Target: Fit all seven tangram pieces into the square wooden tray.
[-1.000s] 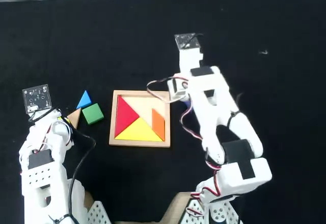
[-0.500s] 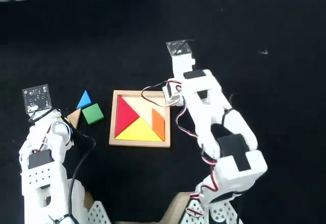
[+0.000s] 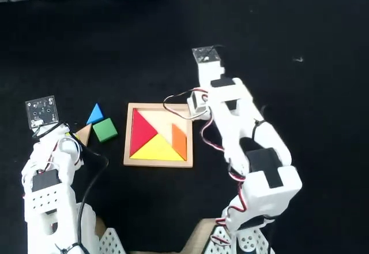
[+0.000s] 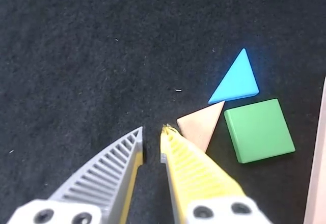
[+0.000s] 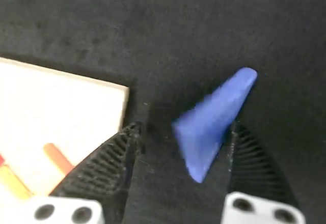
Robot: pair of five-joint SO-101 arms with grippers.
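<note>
Straddling a blue piece [image 5: 214, 117] beside the tray [image 5: 76, 107], right end effector [image 5: 184, 130] gapes.

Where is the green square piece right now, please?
In the high view, the green square lies just left of the wooden tray, between it and the tan triangle.

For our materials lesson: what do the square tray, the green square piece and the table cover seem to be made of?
Tray: likely unfinished wood, pale tan rim and floor.
Green square: probably painted wood, matte, flat even colour.
Table cover: seemingly black felt-like cloth, fuzzy with lint specks.
</note>
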